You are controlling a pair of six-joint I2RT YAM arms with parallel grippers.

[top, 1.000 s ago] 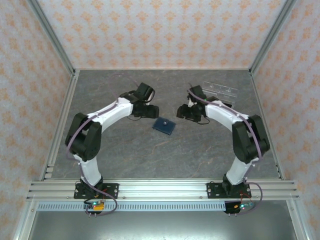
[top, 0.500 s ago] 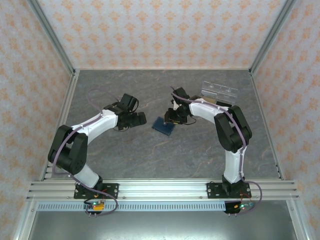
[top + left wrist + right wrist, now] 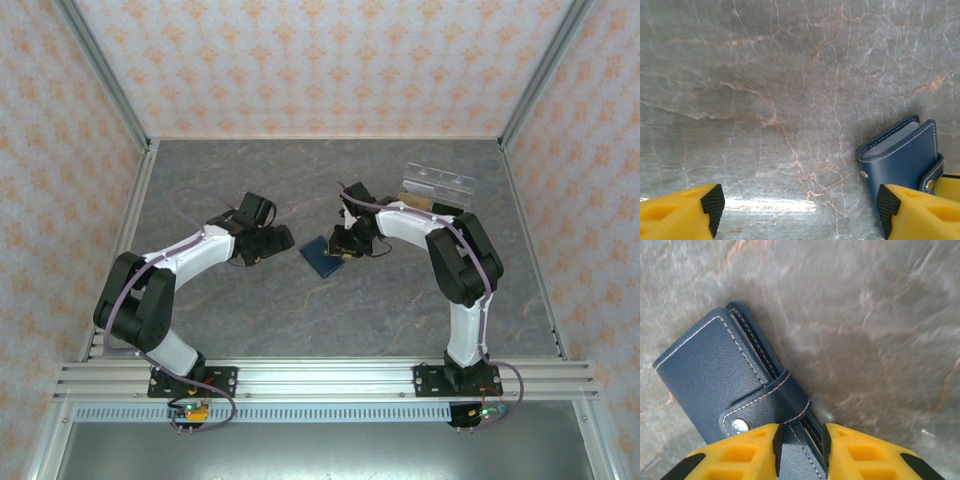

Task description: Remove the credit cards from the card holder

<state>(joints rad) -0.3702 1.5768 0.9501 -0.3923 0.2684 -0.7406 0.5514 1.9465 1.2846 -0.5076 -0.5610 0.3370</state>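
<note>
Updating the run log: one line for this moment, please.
card holder: snapped shut | right end effector: fingers astride its tab edge, grip unconfirmed | left end effector: open, alongside | step: holder not yet opened

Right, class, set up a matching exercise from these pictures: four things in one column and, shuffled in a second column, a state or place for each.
1. dark navy-blue folding card holder
2. left gripper
3. right gripper
4. clear plastic box

A. wide open
B. towards the far right corner
C. snapped shut
D. astride the snap-tab edge

Pairs: 1-C, 2-A, 3-D, 4-B
</note>
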